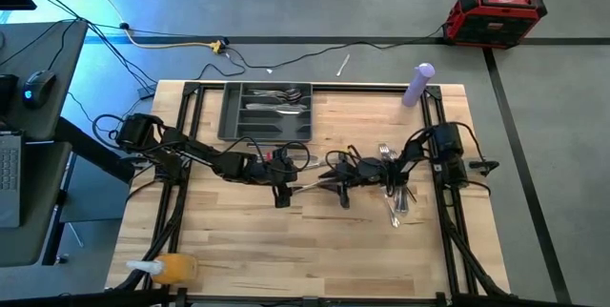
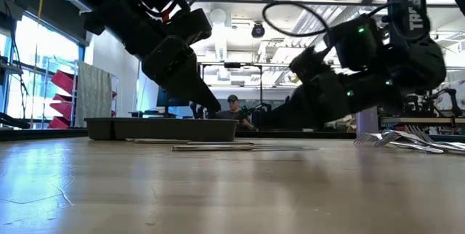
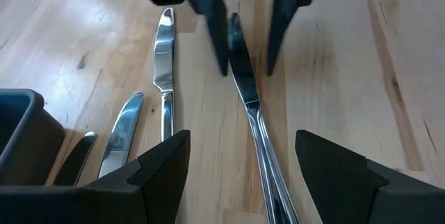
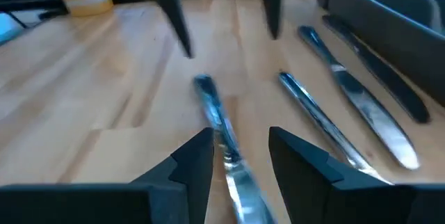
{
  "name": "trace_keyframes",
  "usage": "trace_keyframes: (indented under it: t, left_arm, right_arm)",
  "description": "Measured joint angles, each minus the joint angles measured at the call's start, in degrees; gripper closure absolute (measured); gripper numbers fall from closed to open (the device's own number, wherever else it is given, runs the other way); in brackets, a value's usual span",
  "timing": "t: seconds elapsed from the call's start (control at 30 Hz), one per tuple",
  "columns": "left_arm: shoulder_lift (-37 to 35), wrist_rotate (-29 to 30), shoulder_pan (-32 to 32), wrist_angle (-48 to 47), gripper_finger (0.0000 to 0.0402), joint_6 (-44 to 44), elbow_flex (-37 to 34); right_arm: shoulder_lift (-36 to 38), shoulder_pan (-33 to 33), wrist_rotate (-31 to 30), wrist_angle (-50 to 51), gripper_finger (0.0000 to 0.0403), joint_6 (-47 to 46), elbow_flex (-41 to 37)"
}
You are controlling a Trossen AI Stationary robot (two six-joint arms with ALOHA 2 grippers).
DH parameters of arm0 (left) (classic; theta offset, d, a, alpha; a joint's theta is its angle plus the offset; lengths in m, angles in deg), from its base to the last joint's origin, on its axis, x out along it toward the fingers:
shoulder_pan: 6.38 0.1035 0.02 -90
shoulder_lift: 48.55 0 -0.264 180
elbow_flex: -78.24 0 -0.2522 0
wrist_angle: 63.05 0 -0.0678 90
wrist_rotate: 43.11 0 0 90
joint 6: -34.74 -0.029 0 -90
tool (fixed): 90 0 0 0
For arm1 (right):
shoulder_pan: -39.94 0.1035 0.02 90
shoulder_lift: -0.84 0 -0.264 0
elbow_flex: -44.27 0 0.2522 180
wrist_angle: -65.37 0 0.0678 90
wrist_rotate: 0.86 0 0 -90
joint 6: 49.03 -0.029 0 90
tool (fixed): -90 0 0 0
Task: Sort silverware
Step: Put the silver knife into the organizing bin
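Observation:
One knife of the silverware [image 3: 243,78] lies flat on the wooden table between my two grippers, which face each other at the table's middle. Its handle [image 3: 268,175] runs between the wide-open fingers of my left gripper [image 3: 240,175]. Its blade [image 4: 240,182] runs between the open fingers of my right gripper [image 4: 240,158]. Neither gripper plainly touches it. Three more knives [image 3: 163,78] [image 3: 122,133] lie beside it, toward the dark grey tray [image 1: 229,116]. The tray holds some silverware [image 1: 281,107].
A pile of forks and other silverware [image 1: 396,188] lies at the table's right, under the right arm. A purple bottle [image 1: 419,85] stands at the far right corner and a yellow bottle [image 1: 172,269] lies at the near left. A person [image 2: 232,107] sits beyond the table.

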Motion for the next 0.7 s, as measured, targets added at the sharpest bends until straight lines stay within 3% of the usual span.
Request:
trace_keyframes:
  t: [0.13,0.37,0.5,0.7]
  left_arm:
    - [0.0,-0.5,0.0,0.1,0.0161,0.0,0.0]
    - [0.0,-0.6,0.0,0.2,0.0161,0.0,0.0]
    - [0.0,-0.6,0.0,0.2,0.0161,0.0,0.0]
    - [0.0,-0.6,0.0,0.1,0.0161,0.1,0.0]
  right_arm:
    - [-0.1,-2.7,6.3,7.3,0.0267,4.3,2.4]
    - [-1.0,-5.3,11.5,14.4,0.0235,8.8,7.1]
    - [-4.6,-4.4,16.4,13.3,0.0231,9.2,9.5]
    - [-11.5,-2.4,16.1,8.5,0.0231,7.1,13.4]
